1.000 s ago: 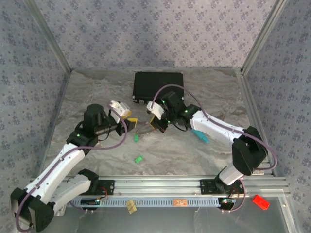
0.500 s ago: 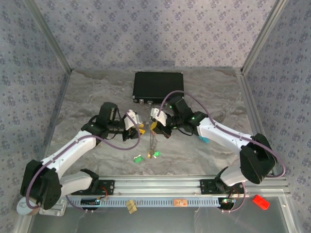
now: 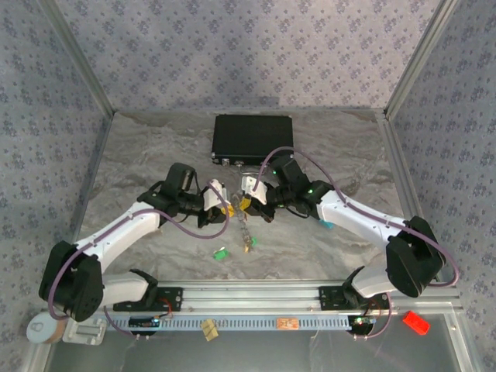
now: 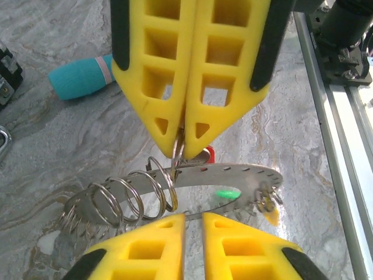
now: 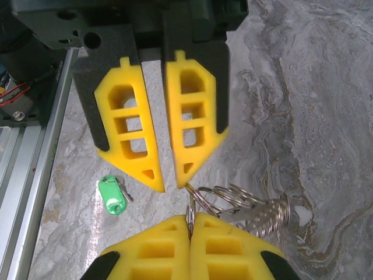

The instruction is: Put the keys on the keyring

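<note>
Silvery keyring (image 4: 233,173), coiled loops, green key (image 5: 112,195) nearby

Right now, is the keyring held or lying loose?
Held: the right gripper, shut, pinches the keyring by one wire loop.

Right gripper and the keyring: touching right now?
Touching. The right wrist view shows the right gripper pinched shut on a wire loop of the keyring; the left wrist view shows the same pinch from the opposite side.
</note>
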Controlling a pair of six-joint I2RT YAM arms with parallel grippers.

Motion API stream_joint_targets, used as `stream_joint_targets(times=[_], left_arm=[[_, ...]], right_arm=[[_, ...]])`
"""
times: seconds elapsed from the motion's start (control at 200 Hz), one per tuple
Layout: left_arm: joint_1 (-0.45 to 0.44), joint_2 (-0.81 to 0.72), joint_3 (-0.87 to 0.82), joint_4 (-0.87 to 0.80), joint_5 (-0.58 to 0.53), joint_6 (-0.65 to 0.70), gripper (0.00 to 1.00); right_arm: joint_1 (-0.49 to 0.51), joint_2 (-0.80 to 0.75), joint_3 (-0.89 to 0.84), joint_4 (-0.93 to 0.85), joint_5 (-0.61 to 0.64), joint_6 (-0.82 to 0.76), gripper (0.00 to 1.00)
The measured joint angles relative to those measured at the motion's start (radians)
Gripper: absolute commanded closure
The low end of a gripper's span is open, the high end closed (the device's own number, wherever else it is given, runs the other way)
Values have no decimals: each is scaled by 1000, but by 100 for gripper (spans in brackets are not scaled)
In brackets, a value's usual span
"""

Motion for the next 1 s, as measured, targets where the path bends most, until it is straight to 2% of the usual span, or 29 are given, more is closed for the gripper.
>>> stream_joint_targets(times=[0.61,1.0], left_arm=[[-1,49,11,105,-125,-158,62],[9,96,32,182,-58,-294,54]], right_arm=[[20,0,0,-16,-14,-35,100],[22,0,0,-41,-13,-56,100]])
